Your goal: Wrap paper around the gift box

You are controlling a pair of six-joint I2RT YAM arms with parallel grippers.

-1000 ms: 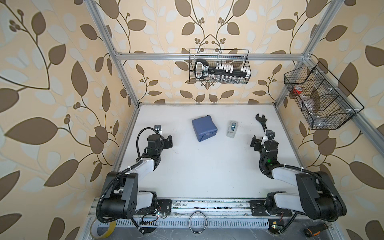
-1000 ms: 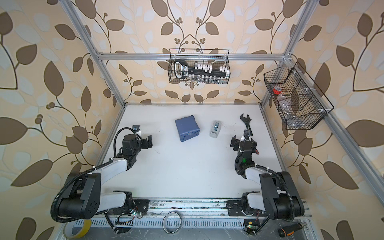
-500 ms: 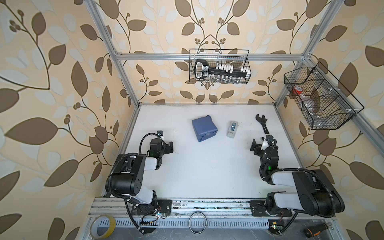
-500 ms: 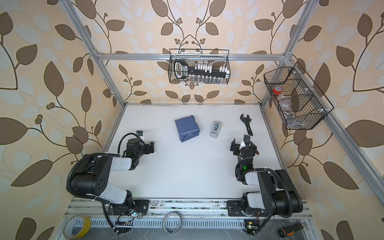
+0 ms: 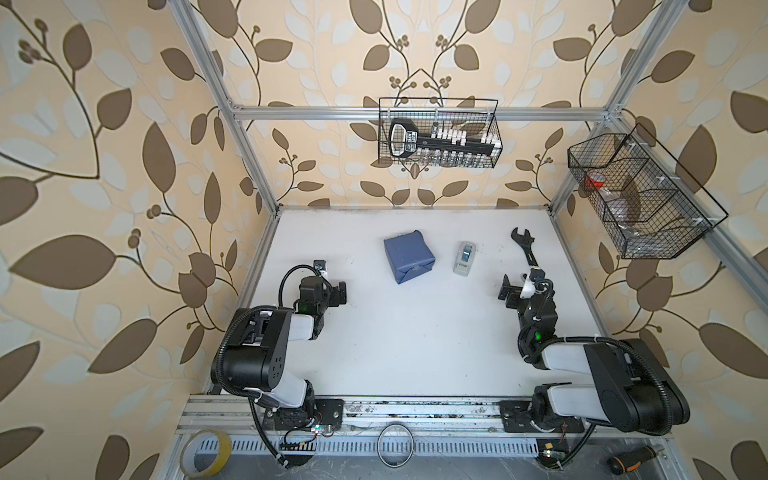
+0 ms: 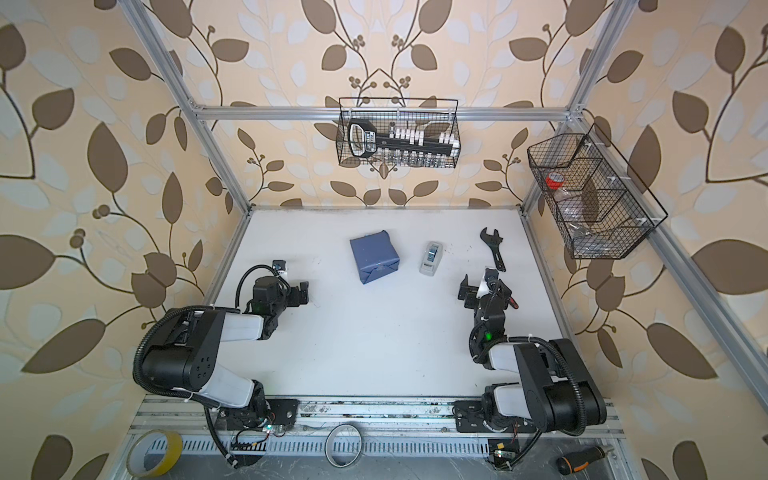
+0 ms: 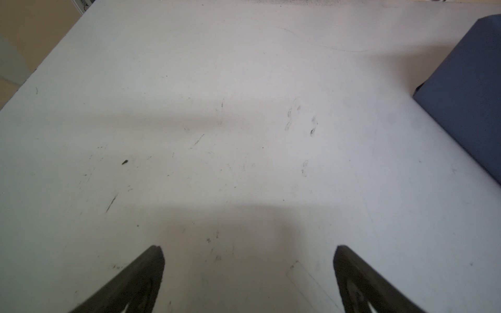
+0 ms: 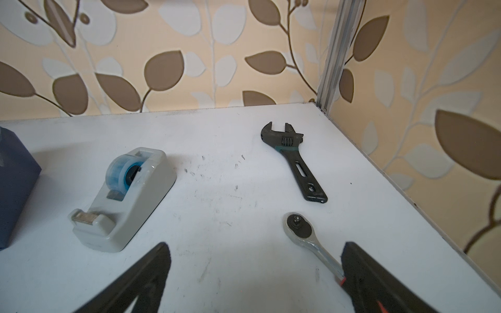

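A cube-shaped parcel wrapped in slate-blue paper [image 5: 409, 261] [image 6: 374, 257] rests on the white table, back of centre, with folded flaps on its near face. The gift box is hidden under that paper. An edge of the paper [image 7: 471, 94] shows in the left wrist view and a corner [image 8: 13, 184] in the right wrist view. My left gripper [image 5: 338, 293] [image 6: 303, 291] [image 7: 248, 249] is open and empty over bare table, left of the parcel. My right gripper [image 5: 519, 286] [image 6: 478, 286] [image 8: 254, 246] is open and empty at the right.
A grey-white tape dispenser [image 5: 464, 257] [image 8: 124, 197] stands right of the parcel. A black adjustable wrench [image 5: 524, 249] [image 8: 295, 160] lies near the back right corner. A ratchet [image 8: 309, 235] lies by my right fingers. Wire baskets [image 5: 438, 133] [image 5: 640, 199] hang on the back and right walls.
Both arms have shifted, and each gripper has drawn slightly nearer and lower. The parcel, tape dispenser and wrench have not moved.
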